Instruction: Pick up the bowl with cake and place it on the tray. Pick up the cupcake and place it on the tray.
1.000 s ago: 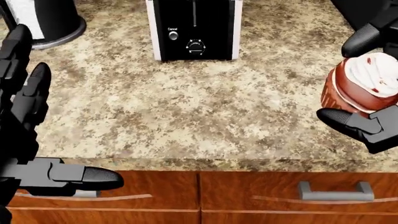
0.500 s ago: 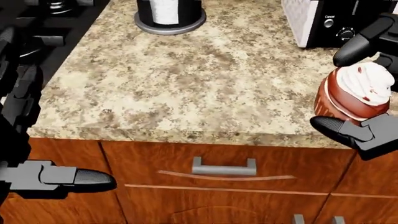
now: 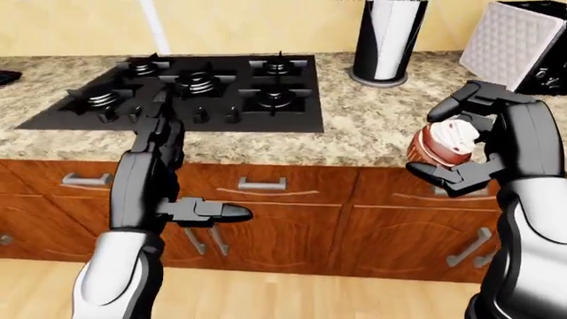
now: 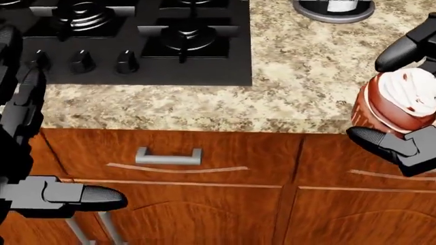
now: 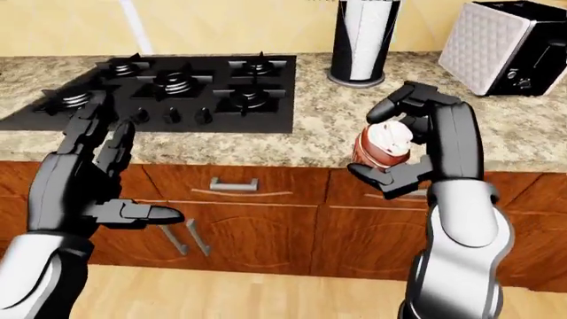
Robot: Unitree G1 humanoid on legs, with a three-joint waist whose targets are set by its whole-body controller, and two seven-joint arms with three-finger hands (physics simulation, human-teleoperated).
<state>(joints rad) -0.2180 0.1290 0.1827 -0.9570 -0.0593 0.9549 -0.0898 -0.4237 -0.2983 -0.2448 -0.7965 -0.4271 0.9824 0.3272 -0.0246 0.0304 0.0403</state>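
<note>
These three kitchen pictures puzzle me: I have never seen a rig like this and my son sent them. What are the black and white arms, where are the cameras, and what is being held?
They are a simulator's renders of a humanoid robot, seen from three cameras on its own head, so you look out over its arms. The two wide pictures are its left and right eyes; the third looks more steeply down.

The right hand has its fingers closed round a cupcake with white frosting, held above the counter's edge. The left hand is open and holds nothing.

On the granite counter are a black stove, a paper-towel holder and a toaster. Wooden cabinets stand below. No tray or bowl shows.
</note>
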